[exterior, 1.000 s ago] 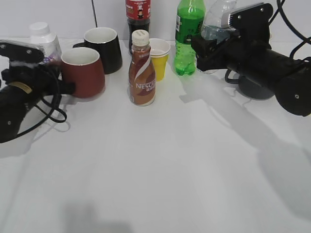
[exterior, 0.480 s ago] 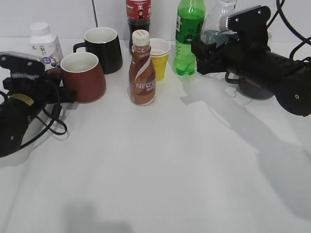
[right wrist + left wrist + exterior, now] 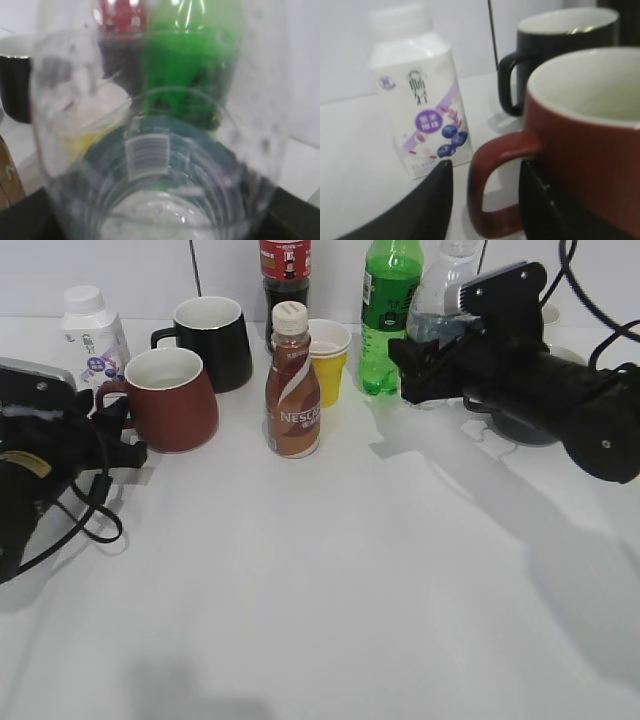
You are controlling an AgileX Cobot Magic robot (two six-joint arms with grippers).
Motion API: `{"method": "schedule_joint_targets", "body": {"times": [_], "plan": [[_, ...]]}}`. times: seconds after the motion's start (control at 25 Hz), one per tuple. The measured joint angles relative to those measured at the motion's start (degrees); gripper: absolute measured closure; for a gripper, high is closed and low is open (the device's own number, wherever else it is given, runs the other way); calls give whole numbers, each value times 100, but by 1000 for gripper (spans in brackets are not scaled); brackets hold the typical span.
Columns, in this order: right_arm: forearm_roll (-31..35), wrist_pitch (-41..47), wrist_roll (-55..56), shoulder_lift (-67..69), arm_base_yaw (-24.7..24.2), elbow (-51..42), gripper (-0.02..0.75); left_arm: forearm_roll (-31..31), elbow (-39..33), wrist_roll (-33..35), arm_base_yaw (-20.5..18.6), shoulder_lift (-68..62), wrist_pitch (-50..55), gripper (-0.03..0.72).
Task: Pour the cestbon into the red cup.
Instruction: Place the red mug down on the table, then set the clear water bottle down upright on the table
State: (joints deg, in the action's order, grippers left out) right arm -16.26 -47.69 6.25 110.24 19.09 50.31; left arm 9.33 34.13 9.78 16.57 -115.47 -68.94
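Note:
The red cup point(image 3: 170, 402) stands upright at the left, with its handle towards my left gripper point(image 3: 122, 437). In the left wrist view the open black fingers point(image 3: 437, 200) straddle the cup's handle point(image 3: 492, 175) with gaps on both sides, and the cup point(image 3: 585, 150) fills the right. My right gripper point(image 3: 422, 352) is shut on the cestbon point(image 3: 438, 292), a clear bottle held about upright beside the green soda bottle. The cestbon point(image 3: 155, 165) fills the right wrist view, green soda bottle showing through it, between my right gripper's jaws point(image 3: 160, 222).
A black mug point(image 3: 215, 340) stands behind the red cup and a white yoghurt bottle point(image 3: 92, 335) to its left. A brown Nescafe bottle point(image 3: 292, 390), a yellow cup point(image 3: 327, 362), a cola bottle point(image 3: 284, 270) and a green soda bottle point(image 3: 388, 310) stand mid-table. A dark grey object point(image 3: 525, 427) is under the right arm.
My left gripper has drawn back from the red cup towards the lower left, now open around the handle. My right gripper has moved slightly down with the cestbon, which now stands more upright.

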Motion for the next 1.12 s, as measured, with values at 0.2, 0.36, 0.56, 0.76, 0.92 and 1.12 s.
{"method": "schedule_joint_targets", "body": {"times": [0.2, 0.36, 0.56, 0.76, 0.92, 1.12], "plan": [[-12, 1, 85, 372, 0, 222, 265, 5, -507, 0, 193, 673, 73, 346], [-24, 6, 109, 653, 0, 272, 265, 187, -710, 0, 354, 1242, 546, 346], [-24, -241, 126, 938, 0, 280, 266, 595, -740, 0, 592, 1986, 1391, 346], [-322, -274, 513, 943, 0, 280, 240, 803, -744, 0, 706, 2692, 2169, 346], [-584, -126, 827, 943, 0, 275, 99, 984, -744, 0, 712, 3191, 2958, 346], [-605, 508, 869, 663, 0, 127, 86, 1042, -744, 0, 712, 3764, 3751, 346]]}}
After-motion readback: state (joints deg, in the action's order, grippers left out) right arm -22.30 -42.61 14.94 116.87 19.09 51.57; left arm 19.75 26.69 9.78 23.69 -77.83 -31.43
